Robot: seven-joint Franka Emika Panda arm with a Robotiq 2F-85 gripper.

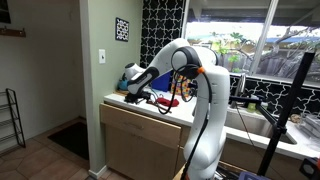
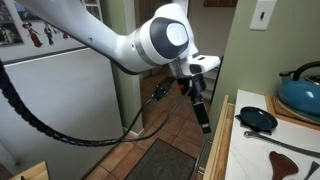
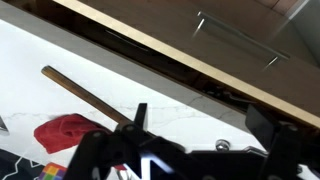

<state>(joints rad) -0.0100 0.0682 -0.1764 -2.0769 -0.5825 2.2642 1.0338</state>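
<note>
In an exterior view, the white robot arm (image 1: 195, 90) is rising from in front of a white kitchen surface (image 1: 115, 99) and bending down toward its near end, where a teal rounded kettle (image 1: 133, 72) is sitting. The jaws are too small here to judge. A light wooden cabinet (image 1: 135, 135) is carrying the surface, a black-and-white patterned wall panel (image 1: 160, 25) is standing behind it, and a wide window (image 1: 255, 45) is looking onto trees. A tiled floor (image 1: 40, 160) is running past the pale green wall. In an exterior view from the side, the arm (image 2: 90, 35) is reaching in from the upper corner and the dark jaws are hanging just off the edge of the white surface (image 2: 235, 150), over the tiled floor (image 2: 170, 125) and a dark mat (image 2: 160, 160). A small dark round pan (image 2: 258, 120) is lying near the edge, the teal kettle (image 2: 300, 95) is standing behind it, and a brown wooden spoon-like utensil (image 2: 290, 160) is lying nearer the camera. A white refrigerator (image 2: 60, 100) is filling the background. In the wrist view, the jaws are standing wide apart and gripping nothing, the black fingers (image 3: 135, 122) framing the white marbled surface (image 3: 190, 90). A long straight brown wooden stick (image 3: 85, 92) is lying on it, one end just beside a fingertip; whether they are touching I cannot tell. A red soft-looking item (image 3: 65, 132) is lying near the stick, and a wooden drawer front with a metal bar handle (image 3: 235, 35) is running along the surface's edge.
</note>
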